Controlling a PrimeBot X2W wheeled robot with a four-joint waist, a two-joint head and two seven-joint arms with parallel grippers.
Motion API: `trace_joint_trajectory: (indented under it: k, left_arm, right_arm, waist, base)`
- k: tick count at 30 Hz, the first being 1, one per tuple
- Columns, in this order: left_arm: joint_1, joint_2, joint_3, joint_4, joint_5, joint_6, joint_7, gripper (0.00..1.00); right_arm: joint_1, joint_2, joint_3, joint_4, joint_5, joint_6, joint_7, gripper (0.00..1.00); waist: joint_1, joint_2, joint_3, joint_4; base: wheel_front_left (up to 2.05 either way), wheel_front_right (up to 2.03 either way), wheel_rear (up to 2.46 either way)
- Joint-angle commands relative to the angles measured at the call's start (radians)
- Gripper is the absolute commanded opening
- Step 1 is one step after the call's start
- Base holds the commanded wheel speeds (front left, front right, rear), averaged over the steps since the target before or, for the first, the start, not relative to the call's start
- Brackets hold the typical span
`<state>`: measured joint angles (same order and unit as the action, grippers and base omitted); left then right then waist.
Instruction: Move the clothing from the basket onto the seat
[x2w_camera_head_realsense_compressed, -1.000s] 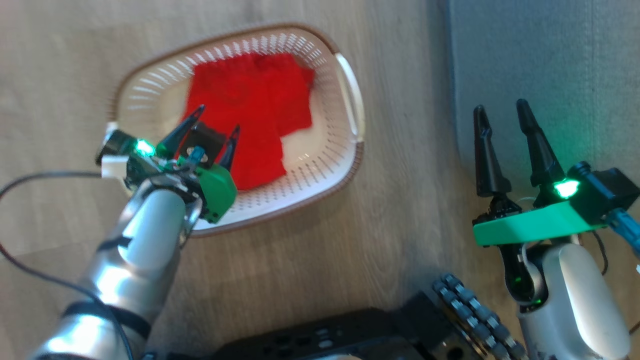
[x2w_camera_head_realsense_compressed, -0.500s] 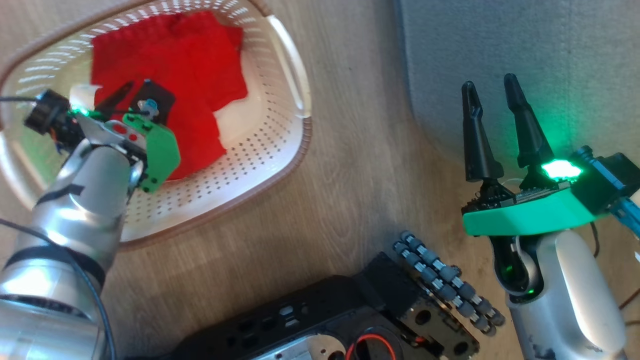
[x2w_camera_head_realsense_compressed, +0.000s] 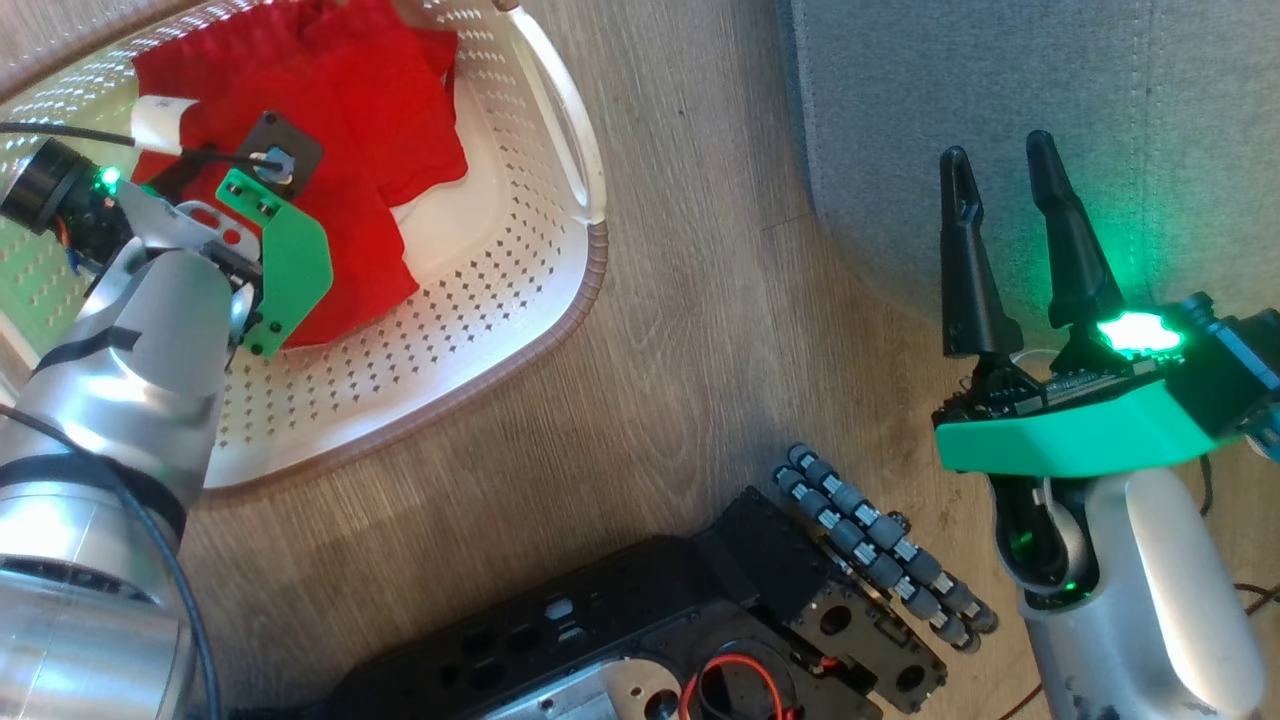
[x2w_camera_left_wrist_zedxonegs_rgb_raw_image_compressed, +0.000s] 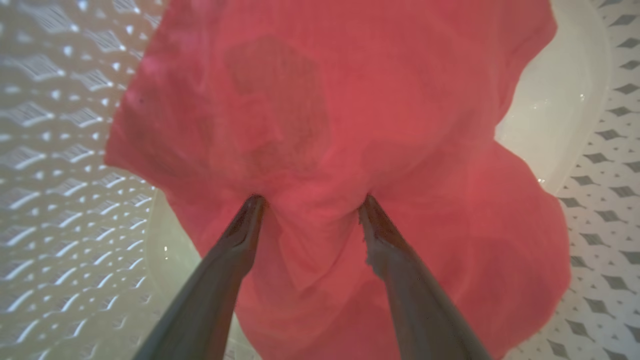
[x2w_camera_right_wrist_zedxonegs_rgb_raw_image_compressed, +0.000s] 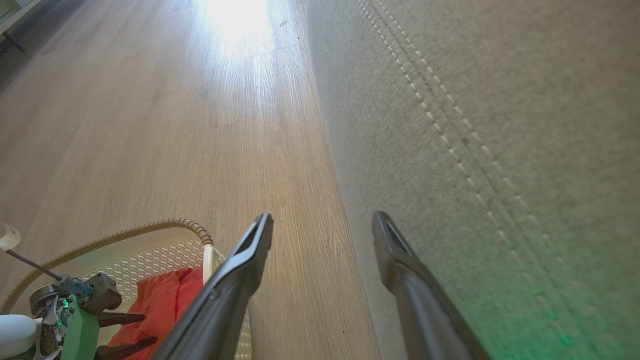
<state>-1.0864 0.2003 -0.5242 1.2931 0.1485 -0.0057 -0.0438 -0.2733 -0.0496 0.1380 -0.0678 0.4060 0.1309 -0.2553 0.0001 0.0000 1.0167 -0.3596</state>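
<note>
Clothing (x2w_camera_left_wrist_zedxonegs_rgb_raw_image_compressed: 325, 100), soft red fabric in perforated basket (x2w_camera_head_realsense_compressed: 480, 290); left end effector (x2w_camera_left_wrist_zedxonegs_rgb_raw_image_compressed: 312, 198) wide, tips dimpling it; right end effector (x2w_camera_head_realsense_compressed: 998, 150) wide.

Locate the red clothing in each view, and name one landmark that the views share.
Head view: clothing upper left, in the basket.
Left wrist view: clothing across the middle, basket at both sides.
Right wrist view: clothing lower left, in the basket.
Shared landmark: the basket's perforated wall.

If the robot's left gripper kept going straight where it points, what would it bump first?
The red clothing. The open left gripper seems to press its tips into it. Behind the fabric is probably the bottom of the basket.
</note>
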Motion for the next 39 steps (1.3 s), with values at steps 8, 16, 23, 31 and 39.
trace_joint_trajectory:
  k: [8,16,23,31,39]
  left_arm:
    - [0.001,0.033,0.004,-0.004,-0.019,-0.008,-0.007,0.28]
    - [-0.012,0.035,0.011,-0.003,-0.054,-0.031,-0.045,0.00]
    - [-0.007,0.040,0.005,-0.003,-0.070,-0.036,-0.069,0.00]
    - [0.032,0.045,0.007,-0.002,-0.102,-0.044,-0.133,0.00]
    - [0.118,-0.014,-0.003,-0.002,-0.129,-0.059,-0.191,0.00]
  right_arm:
    - [0.073,-0.001,0.013,-0.026,0.000,0.000,-0.006,1.00]
    - [0.053,-0.001,-0.006,-0.021,0.003,0.000,-0.006,1.00]
    - [0.018,-0.001,-0.013,-0.007,0.005,0.000,-0.006,1.00]
    - [-0.050,-0.001,0.006,0.021,0.009,0.000,-0.006,1.00]
    - [-0.047,-0.001,-0.016,0.058,-0.029,0.000,-0.006,1.00]
  waist:
    - [-0.0001,0.0000,0.010,0.004]
    - [-0.0001,0.0000,0.014,0.013]
    - [-0.0001,0.0000,-0.005,0.015]
    - [-0.0001,0.0000,-0.081,0.006]
    - [-0.0001,0.0000,-0.235,0.056]
  base:
    - [0.00,0.00,0.00]
    - [0.00,0.00,0.00]
    - [0.00,0.00,0.00]
    - [0.00,0.00,0.00]
    - [0.00,0.00,0.00]
